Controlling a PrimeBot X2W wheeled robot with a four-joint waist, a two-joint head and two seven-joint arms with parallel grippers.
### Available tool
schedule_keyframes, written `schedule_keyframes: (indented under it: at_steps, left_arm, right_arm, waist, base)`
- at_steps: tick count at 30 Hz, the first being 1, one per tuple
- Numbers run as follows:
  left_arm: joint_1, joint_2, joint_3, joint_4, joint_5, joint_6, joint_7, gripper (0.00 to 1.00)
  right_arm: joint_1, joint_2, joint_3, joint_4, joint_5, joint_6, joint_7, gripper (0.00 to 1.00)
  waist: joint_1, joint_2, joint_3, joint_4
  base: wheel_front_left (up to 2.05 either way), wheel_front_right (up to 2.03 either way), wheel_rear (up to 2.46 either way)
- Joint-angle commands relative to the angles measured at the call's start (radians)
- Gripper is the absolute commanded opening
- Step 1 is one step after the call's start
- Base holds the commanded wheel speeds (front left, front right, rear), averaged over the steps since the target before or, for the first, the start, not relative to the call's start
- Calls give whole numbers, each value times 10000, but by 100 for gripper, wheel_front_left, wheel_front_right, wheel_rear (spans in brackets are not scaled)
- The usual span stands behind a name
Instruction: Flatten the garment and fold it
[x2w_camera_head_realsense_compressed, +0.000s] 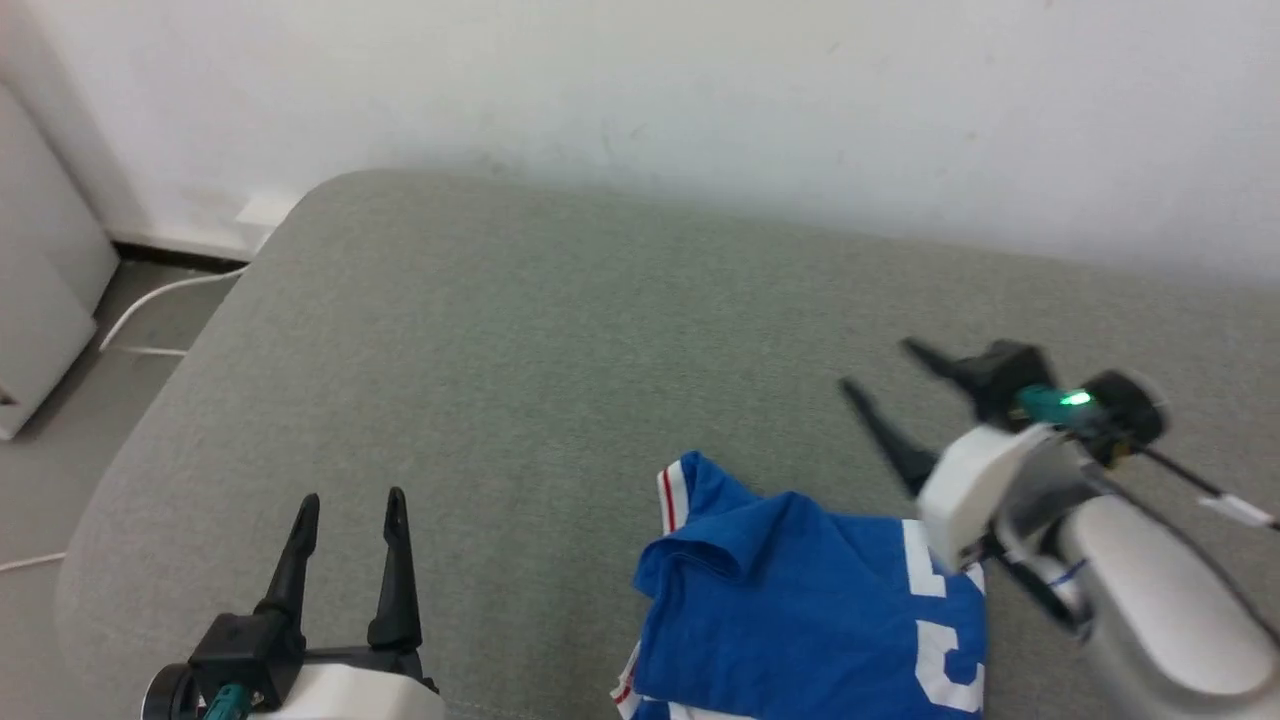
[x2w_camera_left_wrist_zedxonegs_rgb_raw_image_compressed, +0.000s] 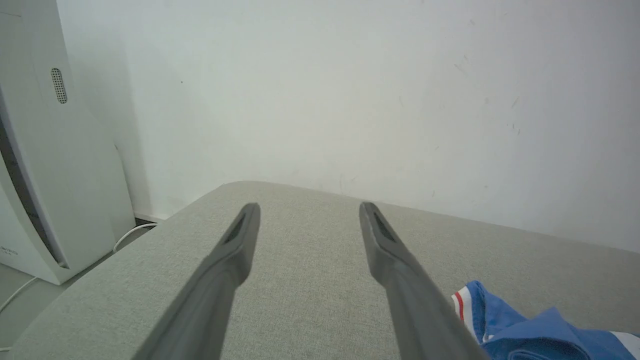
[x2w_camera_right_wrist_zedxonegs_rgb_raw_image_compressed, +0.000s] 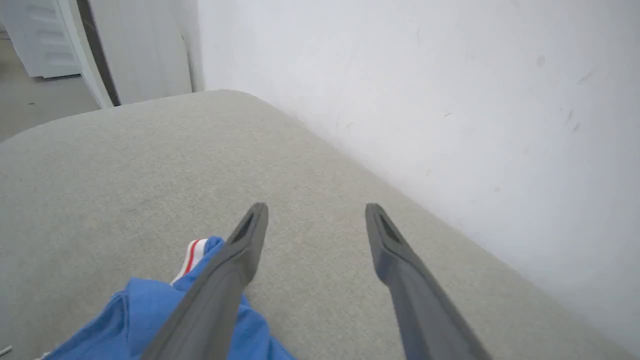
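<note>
The crumpled royal-blue T-shirt with red-striped white trim (x2w_camera_head_realsense_compressed: 800, 590) lies on the grey-green fabric cushion (x2w_camera_head_realsense_compressed: 500, 330), just beneath the right gripper (x2w_camera_head_realsense_compressed: 878, 363), whose fingers stand apart and empty. The left gripper (x2w_camera_head_realsense_compressed: 353, 497), also spread and empty, is well apart from the shirt.

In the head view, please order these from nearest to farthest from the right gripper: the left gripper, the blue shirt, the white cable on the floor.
1. Blue shirt, just beside the right gripper, on the couch.
2. Left gripper, at the lower left.
3. White cable, on the floor past the couch's left edge.
</note>
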Motion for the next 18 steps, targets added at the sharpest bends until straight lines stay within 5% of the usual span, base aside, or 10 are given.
schedule_keyframes:
  at_steps: [1,8,14,18]
  left_arm:
    - [77,-24,18,-105,53,79,-47,100]
    - [98,-24,28,-327,50,116,-47,100]
    - [90,-24,-114,-387,104,19,-47,100]
    - [138,-24,-247,-368,197,-10,-47,100]
  right_arm:
    - [0,-395,-494,-99,-406,-19,-436,100]
    - [1336,-616,-3032,-782,-1236,-19,-1994,100]
    - [3037,277,-5426,-2092,-1652,-19,-2833,100]
    - [4218,924,-5918,-3212,-1814,-19,-2992,100]
  waist:
    - [0,0,-171,-535]
    - [0,0,-107,-1217]
    - [0,0,13,-1599]
    - [0,0,107,-1798]
  base:
    - [0,0,0]
    - [0,0,0]
    - [0,0,0]
    - [0,0,0]
